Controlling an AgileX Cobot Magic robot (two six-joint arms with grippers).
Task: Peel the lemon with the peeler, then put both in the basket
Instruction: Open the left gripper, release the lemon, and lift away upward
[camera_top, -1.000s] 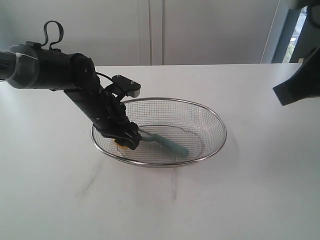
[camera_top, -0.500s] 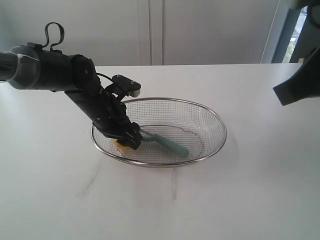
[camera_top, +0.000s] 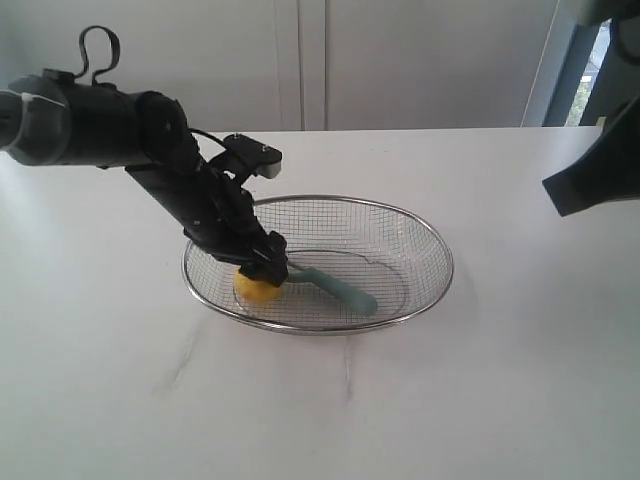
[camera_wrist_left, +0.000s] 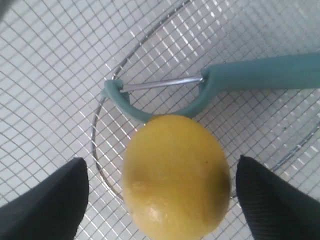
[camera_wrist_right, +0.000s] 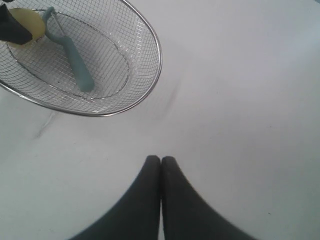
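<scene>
The white table (camera_top: 330, 420) carries the wire-mesh basket (camera_top: 441, 262) at the middle of the exterior view. Inside it, the lemon (camera_top: 256, 288) rests on the mesh at the basket's 8 o'clock side, just inside the near rim. The teal-handled peeler (camera_top: 338, 288) lies on the basket floor with its looped head against the lemon and its handle running off toward 4 o'clock. The left gripper (camera_top: 264, 262) hangs just above the lemon, its arm reaching in from 10 o'clock. The left wrist view shows its fingers (camera_wrist_left: 50, 200) spread wide, one on each side of the lemon with bare mesh in both gaps: released, grasping nothing. The right gripper (camera_wrist_right: 160, 162) is clenched, tips pressed together on nothing, above the table and well apart from the basket. Its arm (camera_top: 595, 170) shows as a dark shape at the 3 o'clock edge.
</scene>
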